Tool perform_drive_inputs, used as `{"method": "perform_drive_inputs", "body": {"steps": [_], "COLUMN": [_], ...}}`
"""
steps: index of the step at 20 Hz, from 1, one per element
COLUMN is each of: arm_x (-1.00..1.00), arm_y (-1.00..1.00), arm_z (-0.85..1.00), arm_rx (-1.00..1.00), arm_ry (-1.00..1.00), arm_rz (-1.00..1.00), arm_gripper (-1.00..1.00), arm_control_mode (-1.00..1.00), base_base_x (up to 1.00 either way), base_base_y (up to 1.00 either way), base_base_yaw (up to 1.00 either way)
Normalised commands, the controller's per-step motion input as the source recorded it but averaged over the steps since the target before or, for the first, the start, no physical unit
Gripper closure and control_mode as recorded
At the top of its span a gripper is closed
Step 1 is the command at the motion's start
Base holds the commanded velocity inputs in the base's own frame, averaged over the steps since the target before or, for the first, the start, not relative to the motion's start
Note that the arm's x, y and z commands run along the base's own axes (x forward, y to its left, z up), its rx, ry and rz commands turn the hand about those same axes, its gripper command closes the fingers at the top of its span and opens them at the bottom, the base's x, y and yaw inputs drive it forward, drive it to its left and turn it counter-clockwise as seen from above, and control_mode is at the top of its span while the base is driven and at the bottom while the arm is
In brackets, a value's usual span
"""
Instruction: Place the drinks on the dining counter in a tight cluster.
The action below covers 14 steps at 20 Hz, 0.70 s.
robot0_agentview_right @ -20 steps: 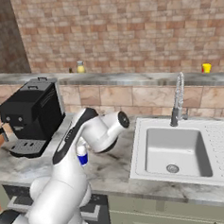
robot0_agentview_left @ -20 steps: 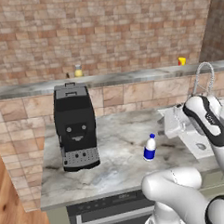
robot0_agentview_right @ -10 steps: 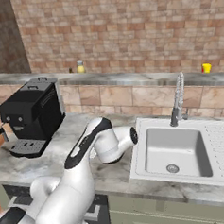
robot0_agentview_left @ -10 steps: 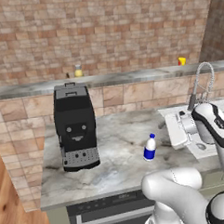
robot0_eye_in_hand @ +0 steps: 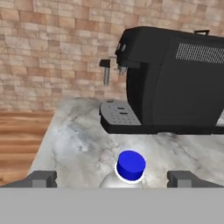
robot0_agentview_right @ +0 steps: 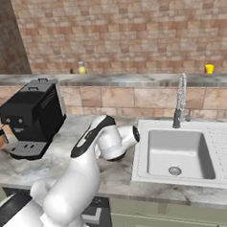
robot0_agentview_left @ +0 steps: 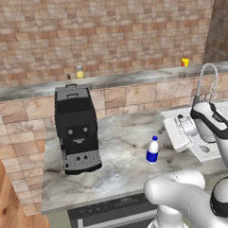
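Observation:
A small blue-and-white bottle (robot0_agentview_left: 152, 150) with a blue cap stands upright on the marble counter (robot0_agentview_left: 117, 134), right of the coffee machine. In the hand view its cap (robot0_eye_in_hand: 130, 165) sits low between my two spread fingertips, slightly right of centre. My gripper (robot0_eye_in_hand: 113, 179) is open and holds nothing. It hangs level just right of the bottle (robot0_agentview_left: 168, 134) and points at it, with a gap between them. A tall yellow bottle (robot0_agentview_left: 79, 71) with a pale cap stands on the raised ledge behind the machine, also seen as the yellow bottle (robot0_agentview_right: 81, 67). The dining counter is out of view.
A black coffee machine (robot0_agentview_left: 77, 128) stands on the counter's left part, close behind the bottle in the hand view (robot0_eye_in_hand: 175, 78). A sink (robot0_agentview_right: 178, 149) with a tall faucet (robot0_agentview_right: 181, 101) lies to the right. A small yellow object (robot0_agentview_right: 209, 69) rests on the ledge. Wooden floor lies left of the counter.
My arm has folded lower over the counter and the hand has settled to the right of the blue-and-white bottle. In the right base view the arm now covers that bottle. The jaws stayed open.

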Motion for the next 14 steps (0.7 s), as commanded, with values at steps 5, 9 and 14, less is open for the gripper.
{"method": "perform_drive_inputs", "body": {"steps": [5,9,14], "arm_x": [0.04,0.06,0.06], "arm_y": [-0.27,-0.13,0.0], "arm_z": [-0.28,-0.09,-0.15], "arm_rx": [0.0,0.0,0.0], "arm_ry": [0.02,0.02,0.04], "arm_rz": [0.0,0.0,0.0], "arm_gripper": [-1.0,-1.0,-1.0], "arm_control_mode": [-1.0,-1.0,-1.0], "base_base_x": [0.0,0.0,0.0], "base_base_y": [0.0,0.0,0.0], "base_base_yaw": [0.0,0.0,0.0]}}
